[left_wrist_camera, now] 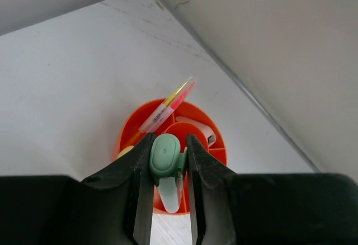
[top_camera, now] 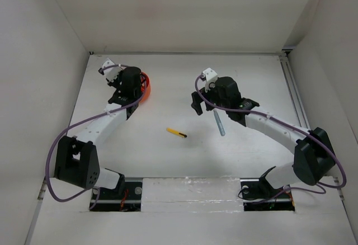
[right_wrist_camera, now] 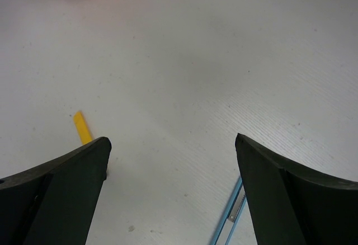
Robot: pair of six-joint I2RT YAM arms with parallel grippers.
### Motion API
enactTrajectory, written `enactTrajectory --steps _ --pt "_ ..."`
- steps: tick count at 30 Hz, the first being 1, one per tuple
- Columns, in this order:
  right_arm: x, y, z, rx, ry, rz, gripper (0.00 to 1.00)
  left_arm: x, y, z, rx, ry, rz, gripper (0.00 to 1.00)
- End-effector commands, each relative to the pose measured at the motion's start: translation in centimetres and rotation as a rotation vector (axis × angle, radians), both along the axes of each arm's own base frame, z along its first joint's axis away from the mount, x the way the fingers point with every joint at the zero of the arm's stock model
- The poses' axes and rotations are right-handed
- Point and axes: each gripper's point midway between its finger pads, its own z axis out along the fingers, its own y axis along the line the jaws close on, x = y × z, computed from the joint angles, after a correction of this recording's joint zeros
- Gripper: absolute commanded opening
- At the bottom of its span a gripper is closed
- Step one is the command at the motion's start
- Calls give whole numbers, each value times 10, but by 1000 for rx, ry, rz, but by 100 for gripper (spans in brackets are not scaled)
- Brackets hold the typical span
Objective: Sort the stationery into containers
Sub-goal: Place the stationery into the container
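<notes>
My left gripper (left_wrist_camera: 169, 139) is shut on a pale green marker (left_wrist_camera: 165, 161), held upright directly above the orange cup (left_wrist_camera: 133, 126). Inside the cup, a pink and a yellow pen (left_wrist_camera: 172, 102) lean against the far wall, and a white item (left_wrist_camera: 199, 125) lies in a side compartment. In the top view the left gripper (top_camera: 122, 86) covers most of the cup (top_camera: 147, 86). A yellow-black pen (top_camera: 177, 133) and a grey-blue pen (top_camera: 218, 123) lie on the table. My right gripper (right_wrist_camera: 172, 141) hangs open between them, with the yellow pen (right_wrist_camera: 83, 127) to its left and the blue one (right_wrist_camera: 231, 218) to its right.
White walls close in the table on the left, back and right. The orange cup stands near the back left wall (left_wrist_camera: 268, 60). A metal rail (top_camera: 295, 97) runs along the table's right edge.
</notes>
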Motion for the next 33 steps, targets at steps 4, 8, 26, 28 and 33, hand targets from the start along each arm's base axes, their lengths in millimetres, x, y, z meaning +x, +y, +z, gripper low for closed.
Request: enactTrajectory --steps 4,8,26,28,33 --pt "10 4 12 32 -35 18 99 8 4 9 6 -82 47 0" --pt "12 2 12 35 -33 17 99 12 0 1 -11 -86 37 0" --pt "13 8 -3 42 -4 51 99 9 -1 -39 -39 -48 40 3" --pt "16 5 -1 47 -12 42 99 10 -2 -42 -45 -46 43 9" --pt "16 5 -1 47 -12 42 99 10 -2 -50 -45 -34 45 20"
